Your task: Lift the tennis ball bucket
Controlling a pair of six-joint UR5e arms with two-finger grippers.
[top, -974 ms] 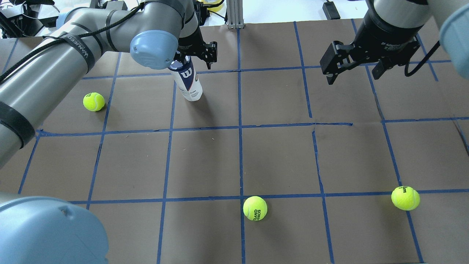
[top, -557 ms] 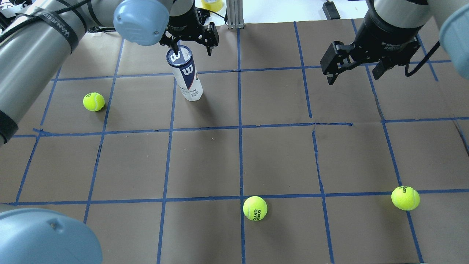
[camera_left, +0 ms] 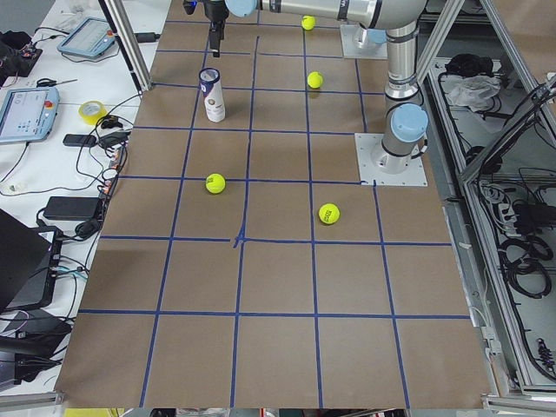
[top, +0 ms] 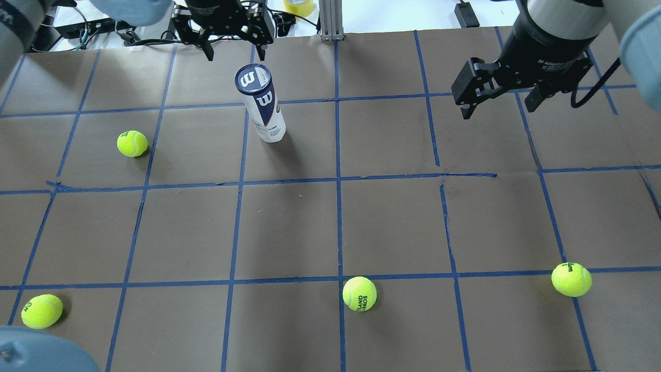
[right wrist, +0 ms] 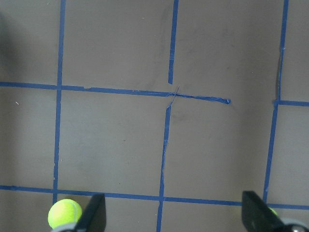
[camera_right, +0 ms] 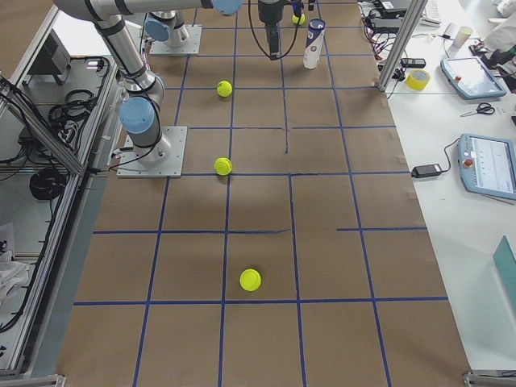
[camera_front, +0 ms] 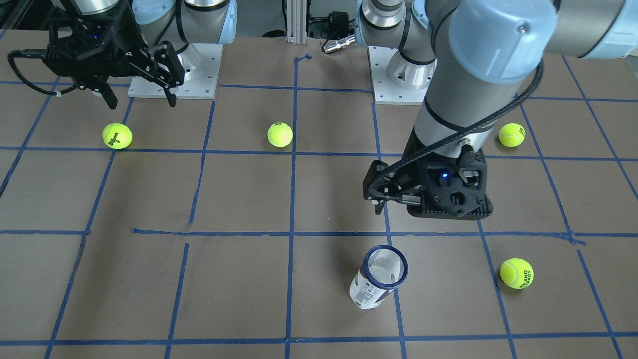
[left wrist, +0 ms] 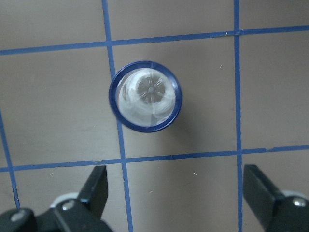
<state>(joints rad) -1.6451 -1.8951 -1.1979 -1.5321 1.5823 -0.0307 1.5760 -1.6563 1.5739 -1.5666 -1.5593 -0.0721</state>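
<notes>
The bucket [top: 262,106] stands upright on the table [top: 387,222], just beside a blue tape line [top: 241,155], in the far left part of the overhead view; nothing touches it. Its navy rim faces up, white letters sit on the navy band below, and a barcode label shows on its white side in the front-facing view [camera_front: 370,291].

The left gripper [top: 235,51] hangs above the table, apart from the bucket, with its jaws spread wide and nothing between them. Its wrist camera looks straight down on the bucket's rim [left wrist: 145,96], which lies ahead of the two fingers [left wrist: 96,188] rather than between them.

The right gripper [top: 498,106] hangs over the far right part of the table, well apart from the bucket. It is also spread open and empty; its wrist view shows only brown paper, tape lines and the edge of a ball between and beside its fingers [right wrist: 94,212].

Four balls lie scattered on the table: one left of the bucket [top: 132,143], one at the near left corner [top: 42,311], one near the middle of the near edge [top: 359,293], and one at the near right [top: 571,279] — all well apart from the bucket and from both grippers.
</notes>
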